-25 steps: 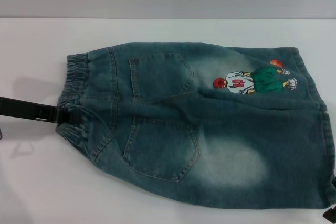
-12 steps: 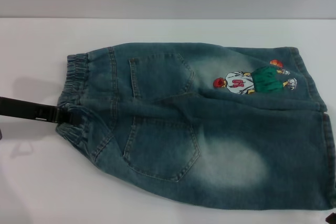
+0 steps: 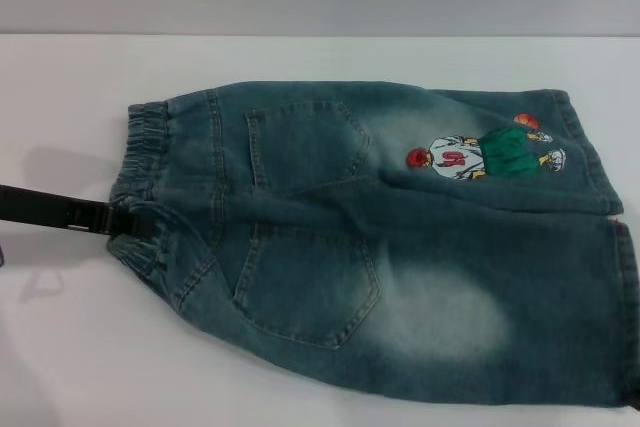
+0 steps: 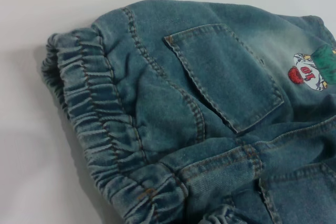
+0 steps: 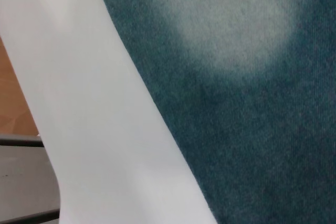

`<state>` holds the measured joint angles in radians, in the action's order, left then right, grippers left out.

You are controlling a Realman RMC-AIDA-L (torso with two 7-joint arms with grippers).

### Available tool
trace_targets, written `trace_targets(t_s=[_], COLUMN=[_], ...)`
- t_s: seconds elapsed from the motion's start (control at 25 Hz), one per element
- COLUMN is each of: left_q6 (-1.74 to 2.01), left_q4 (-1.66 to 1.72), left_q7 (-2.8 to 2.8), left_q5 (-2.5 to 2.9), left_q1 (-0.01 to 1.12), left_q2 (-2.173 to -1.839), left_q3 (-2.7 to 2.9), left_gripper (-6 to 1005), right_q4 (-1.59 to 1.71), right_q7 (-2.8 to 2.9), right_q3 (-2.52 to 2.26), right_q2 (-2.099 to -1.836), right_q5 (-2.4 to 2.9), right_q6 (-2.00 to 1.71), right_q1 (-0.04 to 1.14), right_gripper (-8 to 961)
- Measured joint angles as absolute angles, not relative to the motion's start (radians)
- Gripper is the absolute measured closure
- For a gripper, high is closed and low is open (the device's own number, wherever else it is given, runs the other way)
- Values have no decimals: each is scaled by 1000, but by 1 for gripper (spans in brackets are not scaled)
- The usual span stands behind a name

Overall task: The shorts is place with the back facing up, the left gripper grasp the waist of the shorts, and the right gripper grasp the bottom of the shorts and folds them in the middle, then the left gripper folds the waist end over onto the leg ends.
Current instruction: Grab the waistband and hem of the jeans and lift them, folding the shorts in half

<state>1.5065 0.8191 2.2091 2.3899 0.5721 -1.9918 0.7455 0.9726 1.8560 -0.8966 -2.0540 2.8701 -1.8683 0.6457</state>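
Shorts (image 3: 390, 237) lie back-up across the white desk (image 3: 70, 347), waist (image 3: 140, 187) at nine o'clock, hems (image 3: 615, 277) at three. Left gripper (image 3: 128, 219) pinches the waist mid-band; the right gripper is at the near hem corner. Judged step: securing both ends before the lengthwise fold, which needs a hem grasp.

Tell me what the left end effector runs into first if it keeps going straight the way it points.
Most likely the waist of the shorts: the left end effector points right at that gathered band and seems already touching it.
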Motion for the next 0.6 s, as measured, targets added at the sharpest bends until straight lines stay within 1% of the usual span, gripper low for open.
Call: trace_targets(t_s=[0.12,0.6], left_q6=[1506,1506], left_q4=[819,819], left_q7=[2209,2209], left_q5=[2390,2387], left_q1=[572,574], left_q2=[-1992,-1992], left_q3=[745,745], left_gripper=[912,910], right_q4=[973,973], right_q7=[1856,1858], right_q3=[-897,-897], right_q2=[-2054,-2054], right_q5=[2870,2870], right_q6=[-1867,-1867], right_q1=[646,646], right_gripper=[625,883])
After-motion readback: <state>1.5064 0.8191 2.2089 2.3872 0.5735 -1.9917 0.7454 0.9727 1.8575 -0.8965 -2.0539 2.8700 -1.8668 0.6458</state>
